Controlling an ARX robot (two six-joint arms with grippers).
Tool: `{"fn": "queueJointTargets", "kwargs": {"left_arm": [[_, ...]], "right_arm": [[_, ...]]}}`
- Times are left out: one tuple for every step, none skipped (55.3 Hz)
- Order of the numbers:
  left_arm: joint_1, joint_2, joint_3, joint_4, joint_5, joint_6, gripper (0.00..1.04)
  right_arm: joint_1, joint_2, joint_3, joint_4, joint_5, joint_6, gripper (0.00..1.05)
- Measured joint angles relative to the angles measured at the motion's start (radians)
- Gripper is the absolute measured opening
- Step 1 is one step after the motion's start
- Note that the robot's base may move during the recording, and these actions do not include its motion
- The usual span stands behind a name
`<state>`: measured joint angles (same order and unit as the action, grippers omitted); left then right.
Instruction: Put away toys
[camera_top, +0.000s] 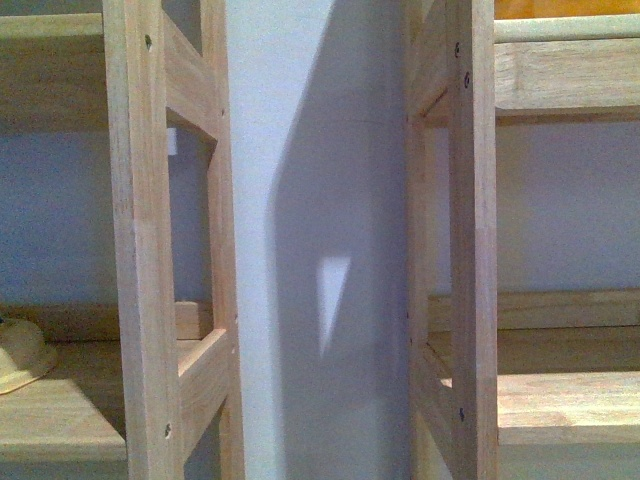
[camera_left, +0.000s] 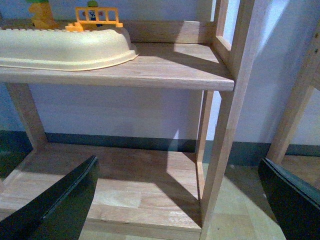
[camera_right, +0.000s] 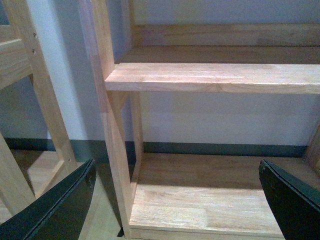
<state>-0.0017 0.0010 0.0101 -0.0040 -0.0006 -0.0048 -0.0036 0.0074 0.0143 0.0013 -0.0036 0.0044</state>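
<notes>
Two wooden shelf units face me, the left one (camera_top: 150, 250) and the right one (camera_top: 470, 250). An orange-yellow strip (camera_top: 560, 8) shows on the right unit's upper shelf, cut off by the picture's edge; I cannot tell whether it is the plush toy. Small plastic toys, an orange fence (camera_left: 97, 17) and a yellow-green figure (camera_left: 42, 15), stand on the cream tray on the left unit's shelf. My left gripper (camera_left: 178, 165) hangs open and empty before the left unit's bottom shelf (camera_left: 115, 190). My right gripper (camera_right: 176, 165) is open and empty before the right unit's bottom shelf (camera_right: 210, 200).
A cream tray (camera_left: 65, 47) lies on the left unit's middle shelf, its edge also in the front view (camera_top: 20, 360). A pale wall (camera_top: 320, 200) with a dark skirting (camera_right: 225, 148) runs behind both units. A narrow gap separates them.
</notes>
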Motion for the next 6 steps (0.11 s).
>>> {"fn": "queueJointTargets", "kwargs": {"left_arm": [[0.000, 0.000, 0.000, 0.000, 0.000, 0.000, 0.98], [0.000, 0.000, 0.000, 0.000, 0.000, 0.000, 0.98], [0.000, 0.000, 0.000, 0.000, 0.000, 0.000, 0.98], [0.000, 0.000, 0.000, 0.000, 0.000, 0.000, 0.98], [0.000, 0.000, 0.000, 0.000, 0.000, 0.000, 0.98], [0.000, 0.000, 0.000, 0.000, 0.000, 0.000, 0.98]], "right_arm": [[0.000, 0.000, 0.000, 0.000, 0.000, 0.000, 0.98], [0.000, 0.000, 0.000, 0.000, 0.000, 0.000, 0.98], [0.000, 0.000, 0.000, 0.000, 0.000, 0.000, 0.98], [0.000, 0.000, 0.000, 0.000, 0.000, 0.000, 0.98], [0.000, 0.000, 0.000, 0.000, 0.000, 0.000, 0.98], [0.000, 0.000, 0.000, 0.000, 0.000, 0.000, 0.98]]}}
